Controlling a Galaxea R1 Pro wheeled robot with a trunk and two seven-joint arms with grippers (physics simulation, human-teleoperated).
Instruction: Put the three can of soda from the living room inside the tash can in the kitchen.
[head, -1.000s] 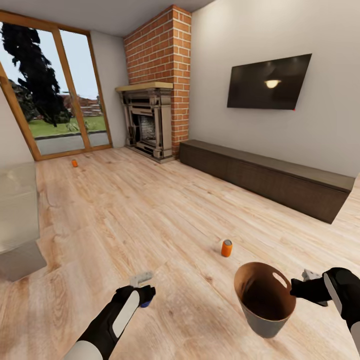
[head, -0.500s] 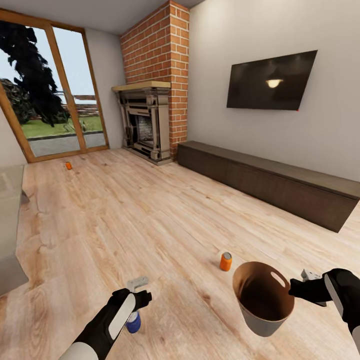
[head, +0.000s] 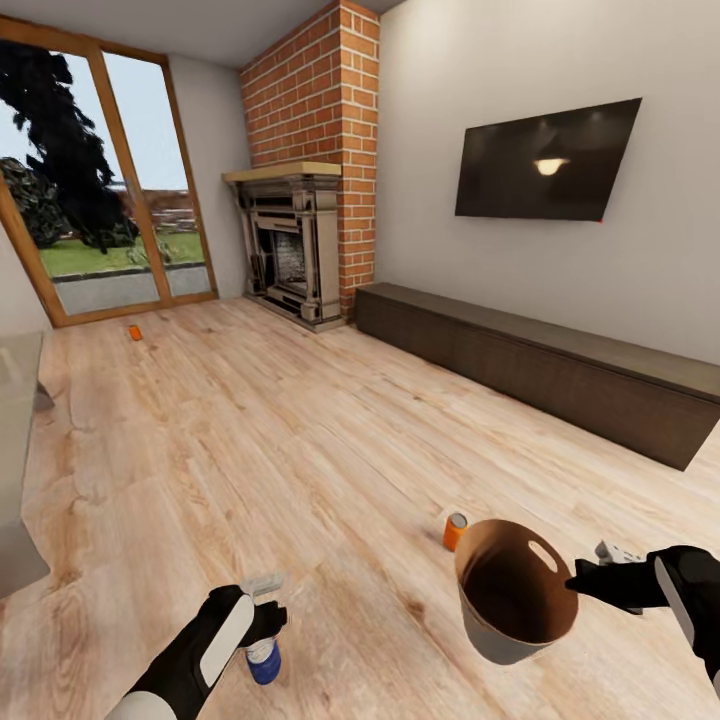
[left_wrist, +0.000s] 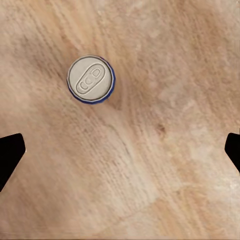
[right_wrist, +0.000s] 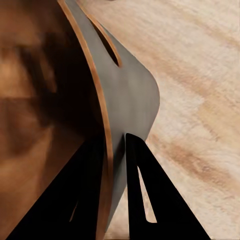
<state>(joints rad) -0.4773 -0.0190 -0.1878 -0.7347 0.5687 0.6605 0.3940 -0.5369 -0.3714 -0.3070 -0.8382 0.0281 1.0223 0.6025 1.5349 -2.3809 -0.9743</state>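
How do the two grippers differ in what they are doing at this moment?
The right gripper is shut on the trash can, its fingers pinching the rim wall beside the hand slot; the left gripper is open and holds nothing. The right gripper carries the pail off the floor; the left gripper hangs over a blue-sided can that stands upright on the floor, off-centre between the fingers. Both have black fingers.

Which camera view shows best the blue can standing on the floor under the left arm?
The left wrist view: it looks straight down on the blue can, with its grey top and blue rim clear and unobstructed. In the head view the blue can is partly covered by the left claw.
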